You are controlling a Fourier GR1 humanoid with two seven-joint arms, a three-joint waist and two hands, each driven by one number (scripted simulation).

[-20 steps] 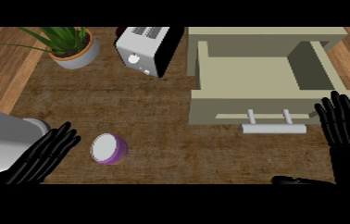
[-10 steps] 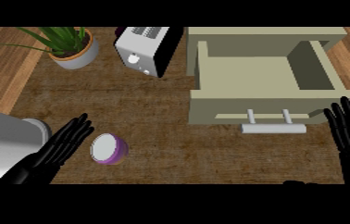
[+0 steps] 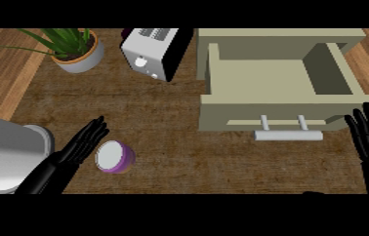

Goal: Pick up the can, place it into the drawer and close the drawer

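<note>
Purple can [image 3: 114, 157] with a white top standing on the brown counter [image 3: 180, 108] at lower left, well apart from the drawer. Left hand [image 3: 78, 146] just beside the can on its left, fingers straight and spread, pointing up and right, holding nothing; whether touching the can, impossible to tell. Right hand [image 3: 358, 134] at the right edge, fingers straight and upright, nothing held, just right of the drawer front. Beige drawer [image 3: 274, 79] pulled open at upper right, pale bar handle [image 3: 288, 132] on its front. Toaster [image 3: 153, 52] left of the drawer, potted plant [image 3: 72, 47] farther left.
</note>
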